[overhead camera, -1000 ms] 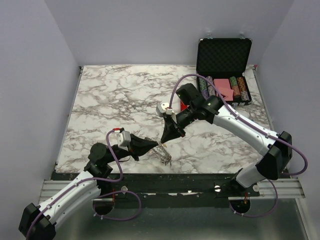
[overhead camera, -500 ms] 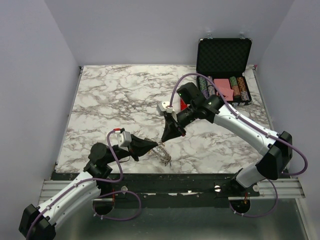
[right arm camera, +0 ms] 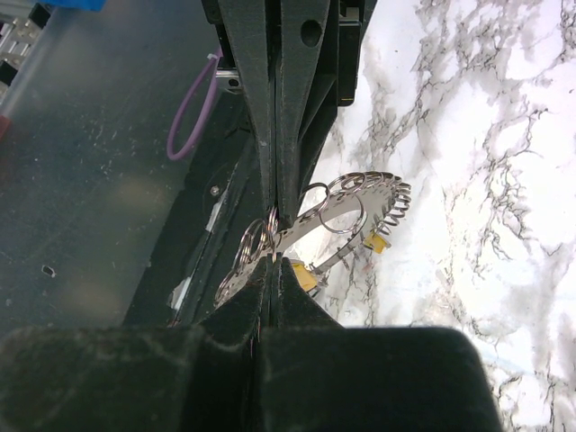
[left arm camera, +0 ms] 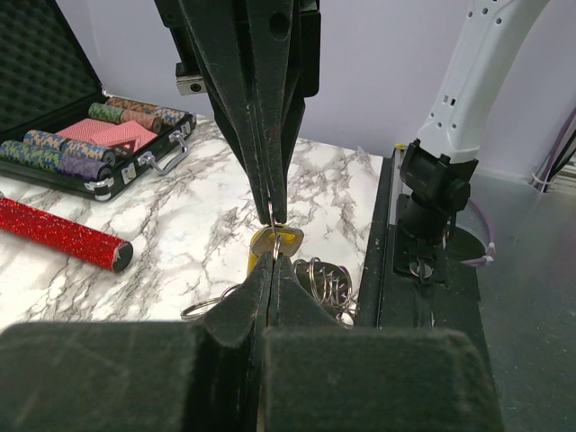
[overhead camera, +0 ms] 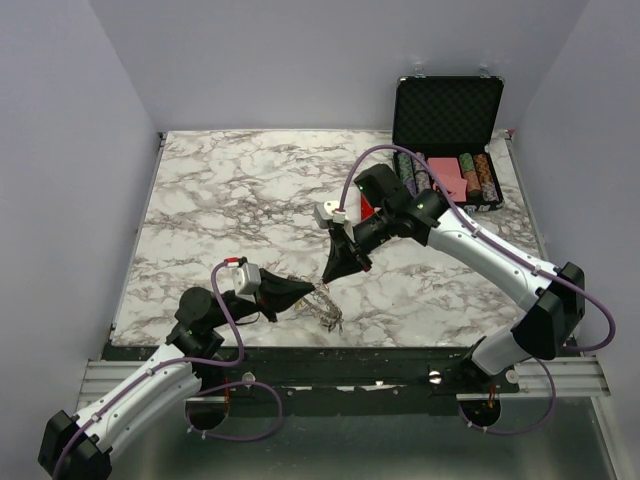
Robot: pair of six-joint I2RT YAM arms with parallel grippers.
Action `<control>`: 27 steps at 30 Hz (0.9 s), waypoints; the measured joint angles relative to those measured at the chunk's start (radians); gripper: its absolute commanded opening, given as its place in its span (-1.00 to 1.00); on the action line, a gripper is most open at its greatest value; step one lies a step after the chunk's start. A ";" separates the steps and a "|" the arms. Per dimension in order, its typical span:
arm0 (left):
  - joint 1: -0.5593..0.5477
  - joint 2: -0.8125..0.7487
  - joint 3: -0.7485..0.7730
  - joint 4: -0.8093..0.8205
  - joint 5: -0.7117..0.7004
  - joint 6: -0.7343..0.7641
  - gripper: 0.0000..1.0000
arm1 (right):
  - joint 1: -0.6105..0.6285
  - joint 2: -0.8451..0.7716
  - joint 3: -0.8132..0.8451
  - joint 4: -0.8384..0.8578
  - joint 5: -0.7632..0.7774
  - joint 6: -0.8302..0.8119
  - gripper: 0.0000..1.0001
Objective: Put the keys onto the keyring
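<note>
Two grippers meet tip to tip over near edge of table (overhead camera: pixel 220 200). Left gripper (overhead camera: pixel 312 291) clenched on keyring (right arm camera: pixel 346 209), wire loops hanging below. Right gripper (overhead camera: pixel 329 279) clenched too, pinching at ring's rim; key or loop, I cannot tell. Yellow key (left arm camera: pixel 275 241) sits beyond tips. My read: threading step in hand; next move calls for fine slide of key onto loop without slackening either grip. Far right, open black case (overhead camera: pixel 447 100) holds rows of chips (overhead camera: pixel 486 176) and pink packs (overhead camera: pixel 449 180).

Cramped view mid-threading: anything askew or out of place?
Nothing spilled or damaged. The keyring is tipped up at the near edge of the table, where the shut left gripper and right gripper meet on it.
</note>
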 measured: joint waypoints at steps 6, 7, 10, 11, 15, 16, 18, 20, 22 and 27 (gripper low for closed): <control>0.000 0.000 0.000 -0.010 -0.009 0.005 -1.00 | 0.000 0.000 0.000 0.000 -0.005 0.000 -0.99; 0.000 0.000 0.000 -0.011 -0.010 0.005 -1.00 | 0.000 0.000 0.000 0.000 -0.006 0.000 -0.99; 0.000 0.000 0.000 -0.014 -0.013 0.008 -1.00 | 0.000 0.000 0.000 -0.001 -0.007 0.000 -0.99; 0.000 0.000 0.000 -0.015 -0.013 0.008 -1.00 | 0.000 0.000 0.000 0.000 -0.008 0.000 -0.99; 0.000 -0.002 0.000 -0.015 -0.014 0.008 -1.00 | 0.000 0.000 0.000 0.001 -0.009 0.000 -1.00; 0.000 -0.003 0.000 -0.015 -0.015 0.008 -1.00 | 0.000 0.000 0.000 0.001 -0.009 0.001 -0.99; 0.000 -0.005 0.000 -0.015 -0.016 0.008 -1.00 | 0.000 0.000 0.000 0.004 -0.009 0.004 -0.99; 0.000 -0.007 0.000 -0.015 -0.016 0.008 -1.00 | 0.000 0.000 0.000 0.010 -0.009 0.011 -0.99; 0.000 -0.008 0.000 -0.015 -0.016 0.008 -1.00 | 0.000 0.000 -0.002 0.017 -0.009 0.019 -0.99; 0.000 -0.008 0.000 -0.015 -0.016 0.008 -1.00 | 0.000 0.000 -0.009 0.033 -0.009 0.038 -0.99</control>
